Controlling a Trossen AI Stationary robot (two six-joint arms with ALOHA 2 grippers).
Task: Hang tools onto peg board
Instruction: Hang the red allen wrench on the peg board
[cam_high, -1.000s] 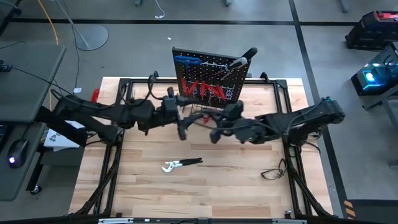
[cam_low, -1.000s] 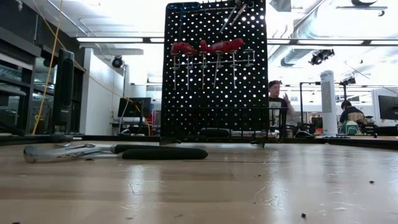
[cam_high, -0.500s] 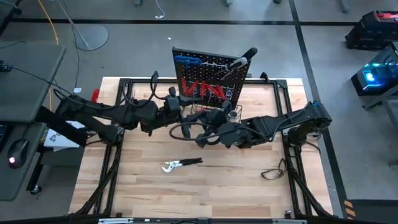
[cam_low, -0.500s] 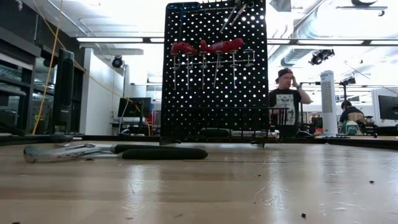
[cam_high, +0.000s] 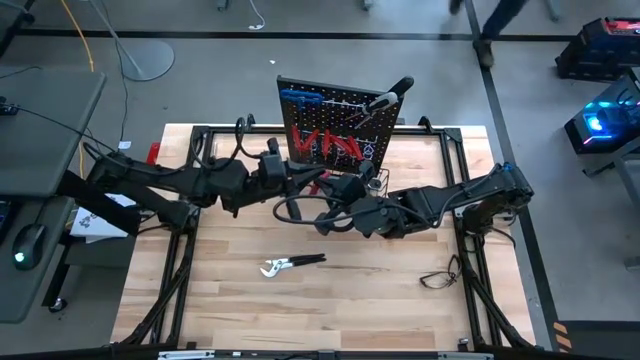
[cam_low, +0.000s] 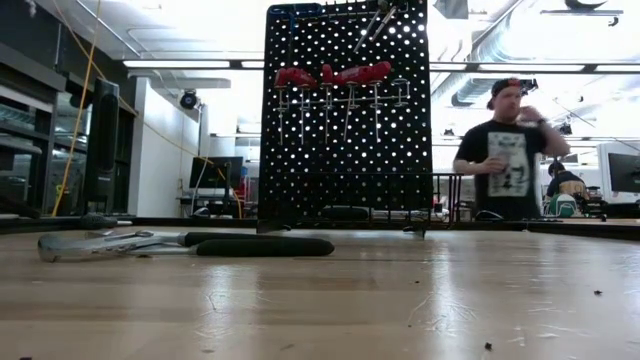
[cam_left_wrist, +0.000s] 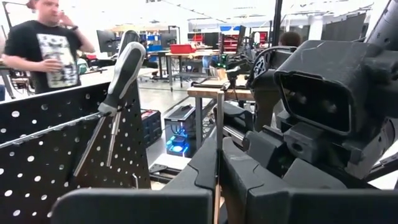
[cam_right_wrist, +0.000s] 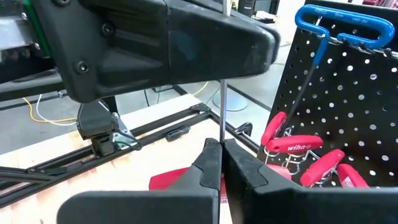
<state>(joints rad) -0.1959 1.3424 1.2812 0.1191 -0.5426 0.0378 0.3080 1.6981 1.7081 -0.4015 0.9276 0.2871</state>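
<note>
A red-handled screwdriver is held in the air in front of the black peg board (cam_high: 340, 125). Its thin metal shaft (cam_right_wrist: 222, 112) stands upright and its red handle (cam_right_wrist: 177, 179) shows below my right fingers. My left gripper (cam_left_wrist: 219, 165) and my right gripper (cam_right_wrist: 219, 149) meet there, both shut on the shaft. From above they are seen as the left gripper (cam_high: 303, 180) and the right gripper (cam_high: 325, 193). Red-handled screwdrivers (cam_low: 345, 75), blue hex keys (cam_right_wrist: 336, 22) and a black-handled screwdriver (cam_left_wrist: 124, 68) hang on the board. Silver pliers (cam_high: 292, 264) lie flat on the table. My left gripper pinches the screwdriver's shaft (cam_left_wrist: 219, 124) between its two fingers. It comes level from the table's left, fingers across the upright shaft. The tool is clear of the table. My right gripper pinches the same shaft (cam_right_wrist: 221, 134) between its two fingers, level from the table's right, lower on the shaft and just above the red handle. The shaft rises from its fingers to the left gripper.
A black wire basket (cam_high: 368, 178) sits at the board's foot, just behind the grippers. A thin black cable (cam_high: 440, 275) lies near the table's right edge. A person (cam_low: 505, 150) stands in the room behind the table. Bare wood lies around the pliers.
My right gripper has gone toward the table's left, up to the left gripper, rolling as it went, and has since kept still. The screwdriver came along with it. Behind the table the person has walked to the right.
</note>
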